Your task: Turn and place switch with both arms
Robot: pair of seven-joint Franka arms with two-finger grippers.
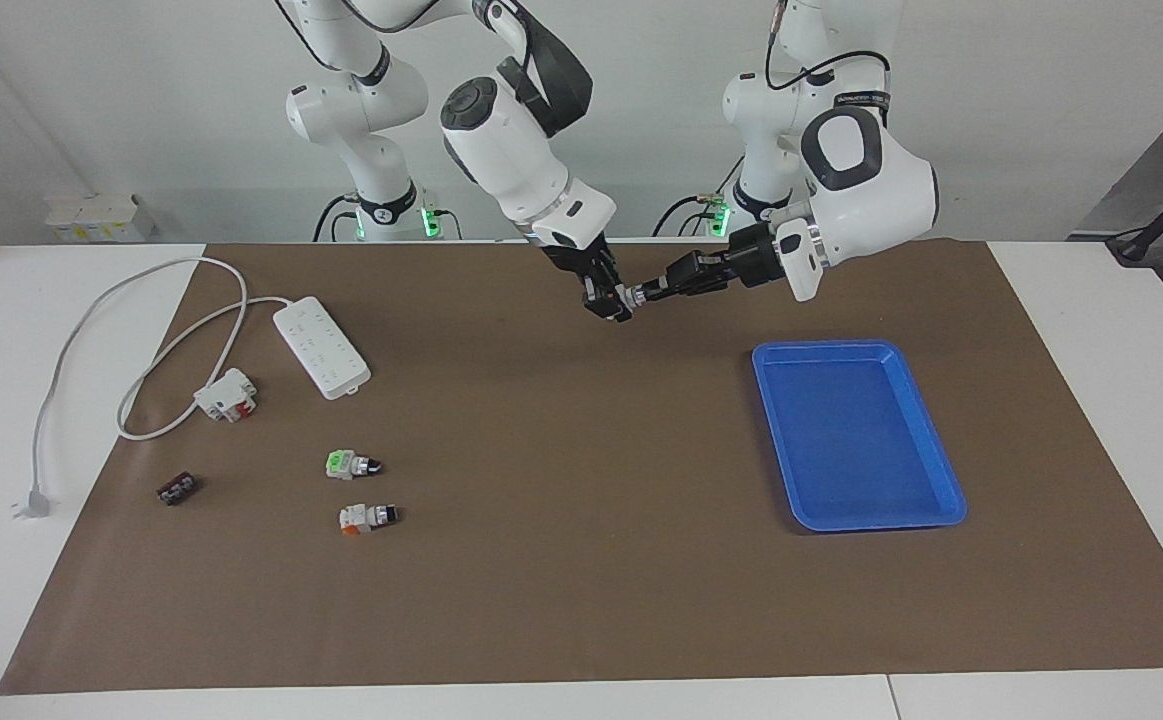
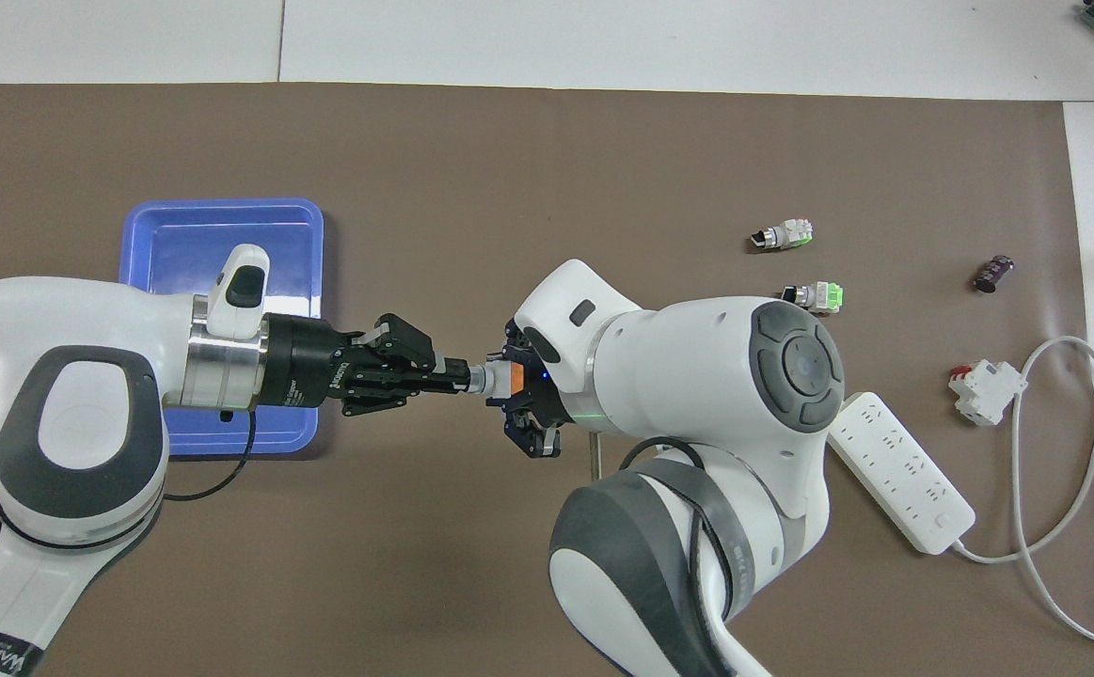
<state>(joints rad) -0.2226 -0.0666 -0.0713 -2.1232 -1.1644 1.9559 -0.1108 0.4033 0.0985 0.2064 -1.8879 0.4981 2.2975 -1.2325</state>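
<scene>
My right end effector (image 2: 498, 381) clamps the switch (image 2: 501, 378) in mid-air, knob outward, so my left end effector (image 2: 457, 378) pinches that knob to turn it.

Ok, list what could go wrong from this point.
1. The switch hangs in the air between the right pincer and the left pincer; a poor grip on the knob could slip.
2. If it drops, it would land on the brown mat, not in the blue tray.
</scene>
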